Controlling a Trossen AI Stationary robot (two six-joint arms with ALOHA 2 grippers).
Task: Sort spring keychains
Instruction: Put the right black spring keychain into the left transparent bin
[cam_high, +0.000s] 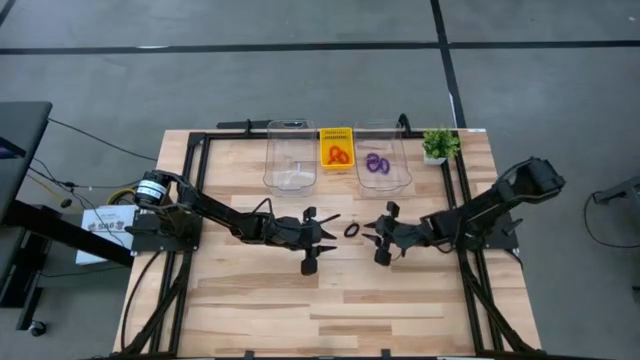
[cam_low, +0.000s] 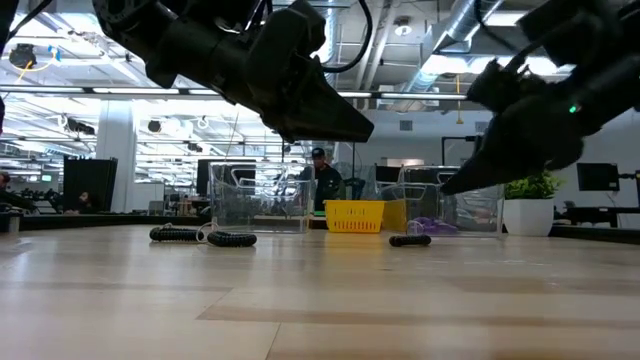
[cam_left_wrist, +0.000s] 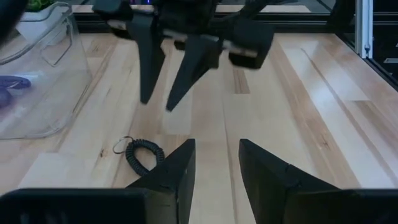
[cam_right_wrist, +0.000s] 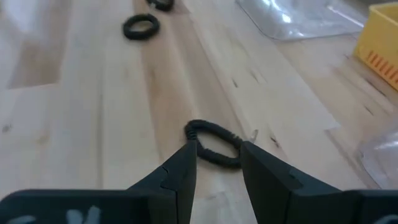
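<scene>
A black spring keychain (cam_high: 352, 230) lies flat on the wood between my two grippers. My left gripper (cam_high: 328, 236) is open and hovers just to its left; in the left wrist view the coil (cam_left_wrist: 144, 155) sits beside my open fingers (cam_left_wrist: 217, 168). My right gripper (cam_high: 372, 236) is open, and the same coil (cam_right_wrist: 214, 140) lies just past its fingertips (cam_right_wrist: 217, 165). The low view shows both grippers above the table and three black coils (cam_low: 232, 239) on it. Orange keychains (cam_high: 337, 155) lie in the yellow basket, purple ones (cam_high: 377, 163) in the right clear bin.
At the far edge stand a clear bin (cam_high: 290, 160), the yellow basket (cam_high: 337, 134), a second clear bin (cam_high: 400, 175) and a small potted plant (cam_high: 438, 145). Two more black coils (cam_right_wrist: 141, 26) lie beyond the near one. A black frame borders the table.
</scene>
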